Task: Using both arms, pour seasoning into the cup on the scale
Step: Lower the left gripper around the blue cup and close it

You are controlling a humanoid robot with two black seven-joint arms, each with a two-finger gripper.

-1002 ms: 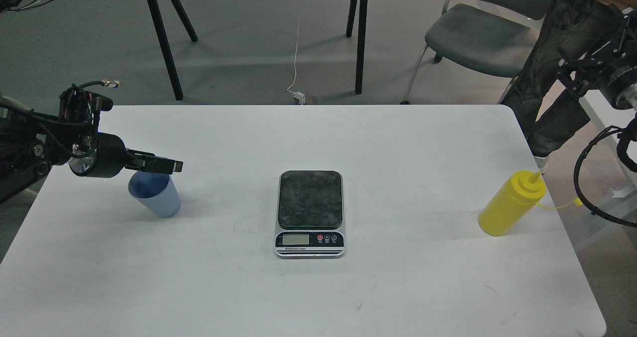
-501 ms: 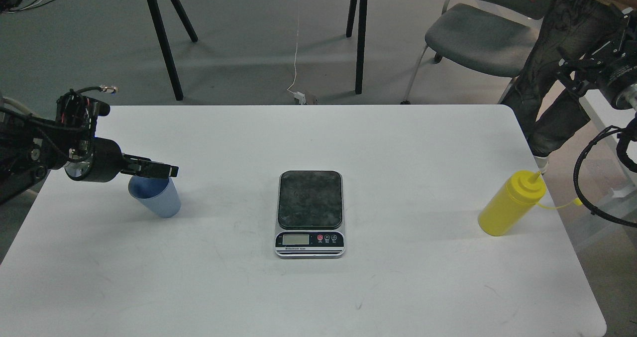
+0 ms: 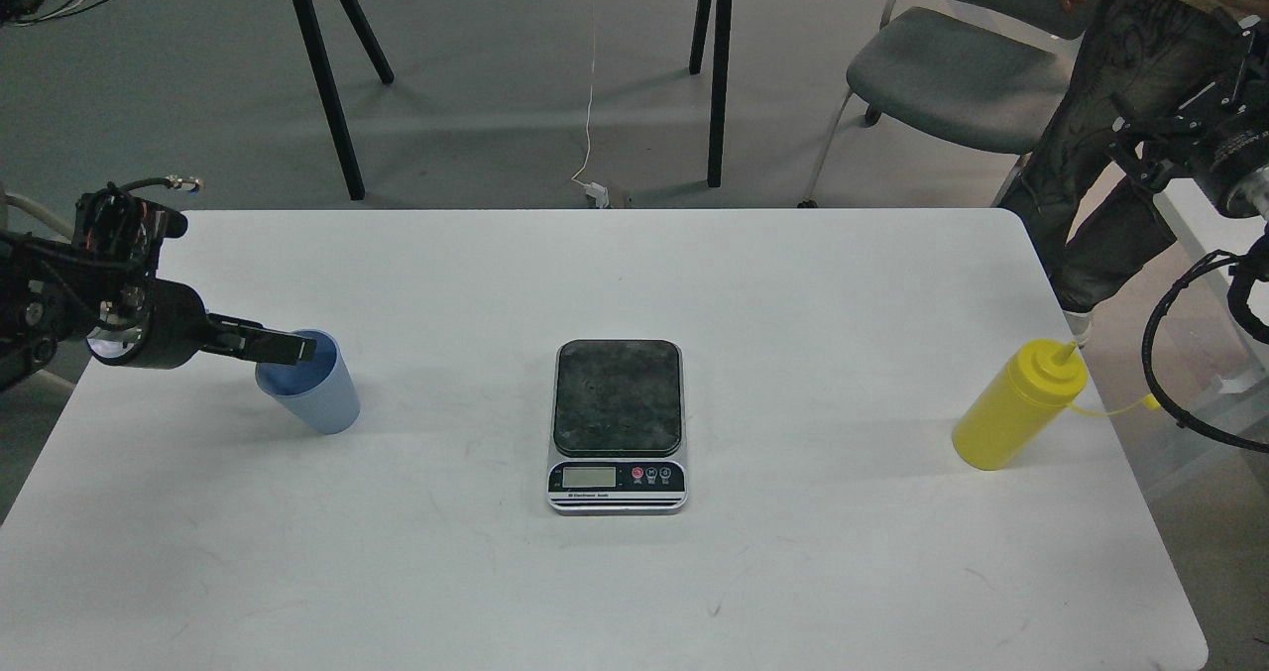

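Note:
The light-blue cup [image 3: 315, 393] stands at the table's left, empty. My left gripper [image 3: 300, 350] reaches in from the left, its dark fingertips over the cup's mouth; seen side-on, the fingers cannot be told apart. The scale [image 3: 617, 423] lies in the middle of the table with nothing on its dark plate. The yellow seasoning bottle [image 3: 1016, 408] stands near the table's right edge, its tethered tip cap hanging off to the right. My right gripper [image 3: 1140, 146] is high beyond the table's right edge, far from the bottle, dark and unclear.
The white table [image 3: 793, 284] holds only these things. A person [image 3: 1100, 185] stands by the back right corner, next to a grey chair [image 3: 952, 76]. A black-legged table [image 3: 327, 86] stands behind. Cables loop off my right arm [image 3: 1160, 354].
My left gripper has drawn back to the left and slightly down, from over the cup's far side to over its mouth. The cup, scale, bottle and right arm have not moved.

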